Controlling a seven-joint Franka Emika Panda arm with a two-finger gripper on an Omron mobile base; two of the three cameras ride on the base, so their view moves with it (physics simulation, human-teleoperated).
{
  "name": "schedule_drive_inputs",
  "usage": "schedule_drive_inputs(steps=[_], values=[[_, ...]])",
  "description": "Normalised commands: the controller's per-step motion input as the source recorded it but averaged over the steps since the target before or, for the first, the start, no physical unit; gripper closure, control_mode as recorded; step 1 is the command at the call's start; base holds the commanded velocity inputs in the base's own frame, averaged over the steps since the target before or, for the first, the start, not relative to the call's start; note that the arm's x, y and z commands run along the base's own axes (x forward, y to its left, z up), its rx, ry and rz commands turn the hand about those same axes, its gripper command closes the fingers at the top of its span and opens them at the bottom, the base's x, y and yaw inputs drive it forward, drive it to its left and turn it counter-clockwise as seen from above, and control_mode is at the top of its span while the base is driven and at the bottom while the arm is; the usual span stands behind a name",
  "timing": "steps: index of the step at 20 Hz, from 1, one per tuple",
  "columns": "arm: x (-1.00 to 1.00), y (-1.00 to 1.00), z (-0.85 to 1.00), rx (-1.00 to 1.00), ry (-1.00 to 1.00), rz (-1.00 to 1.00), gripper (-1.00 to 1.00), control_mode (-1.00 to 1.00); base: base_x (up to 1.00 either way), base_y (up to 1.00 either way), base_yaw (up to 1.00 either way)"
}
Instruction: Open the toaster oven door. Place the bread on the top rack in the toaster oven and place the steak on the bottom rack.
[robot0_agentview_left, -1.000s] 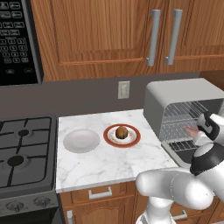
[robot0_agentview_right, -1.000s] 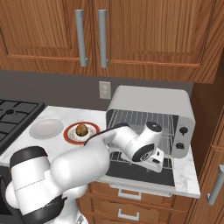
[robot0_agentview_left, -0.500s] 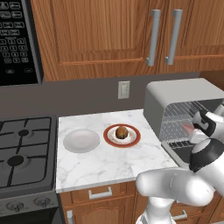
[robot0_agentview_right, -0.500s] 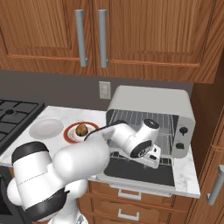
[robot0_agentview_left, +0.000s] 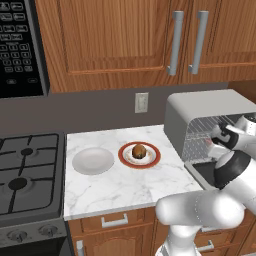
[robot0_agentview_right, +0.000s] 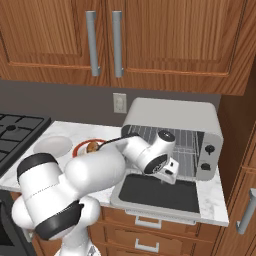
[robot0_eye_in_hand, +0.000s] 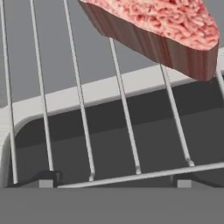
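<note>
The steak (robot0_eye_in_hand: 164, 33) sits right in front of the hand camera, a pink-red slab with a brown cut edge lying across the wires of a rack (robot0_eye_in_hand: 127, 131) near the upper right of the hand view; which of the two racks it is cannot be told. Past the rack's front rail lies the dark glass of the door (robot0_agentview_right: 160, 192), dropped flat open in front of the toaster oven (robot0_agentview_right: 172, 117). The gripper (robot0_agentview_right: 170, 172) hangs at the oven's mouth just above the door; its fingers are hidden, so whether they are spread or closed cannot be told. The arm reaches in from the left in the right base view, elbow bent, wrist turned toward the cavity. Back on the counter (robot0_agentview_left: 115, 187), the bread (robot0_agentview_left: 139, 150) rests on a red-rimmed plate (robot0_agentview_left: 152, 159), beside a plain white plate (robot0_agentview_left: 93, 161), well apart from the oven.
</note>
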Motion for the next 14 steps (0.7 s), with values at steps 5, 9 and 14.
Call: schedule_drive_inputs(steps=[5,9,14], values=[[0.03,0.07,-0.29,0.01,-0.03,-0.08,-1.0,-1.0,0.0,0.0,0.0],[0.02,0.01,-0.28,0.03,-0.05,-0.1,-1.0,-1.0,0.0,0.0,0.0],[0.3,0.15,-0.21,0.01,-0.09,-0.15,-1.0,-1.0,0.0,0.0,0.0]])
